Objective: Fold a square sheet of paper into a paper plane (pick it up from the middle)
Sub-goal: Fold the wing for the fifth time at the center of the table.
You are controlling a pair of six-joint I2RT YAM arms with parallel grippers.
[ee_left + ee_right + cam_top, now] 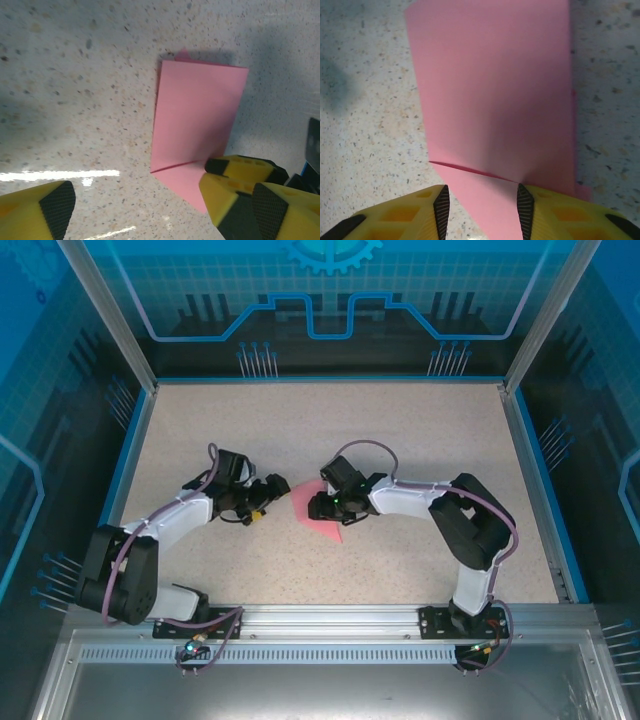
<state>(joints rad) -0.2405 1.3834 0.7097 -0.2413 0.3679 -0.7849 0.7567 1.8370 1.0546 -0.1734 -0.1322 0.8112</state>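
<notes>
The square sheet of paper (322, 512), pink and partly folded, lies on the speckled table between both grippers. In the left wrist view the sheet (197, 115) shows one large flap over a lower flap, with a crease running across near its bottom. My left gripper (277, 488) stands wide open just left of the sheet, with bare table between its fingers (162, 200). My right gripper (482, 202) is open partway, its pads either side of the lower flap at the crease, and the sheet (495, 90) stretches away in front. A paper plane is out of view.
The speckled table (200, 420) is bounded by a blue rim and dark, blue-patterned enclosure walls. Both arms reach in from the metal rail (330, 620) at the near edge. Open tabletop extends behind and to both sides of the sheet.
</notes>
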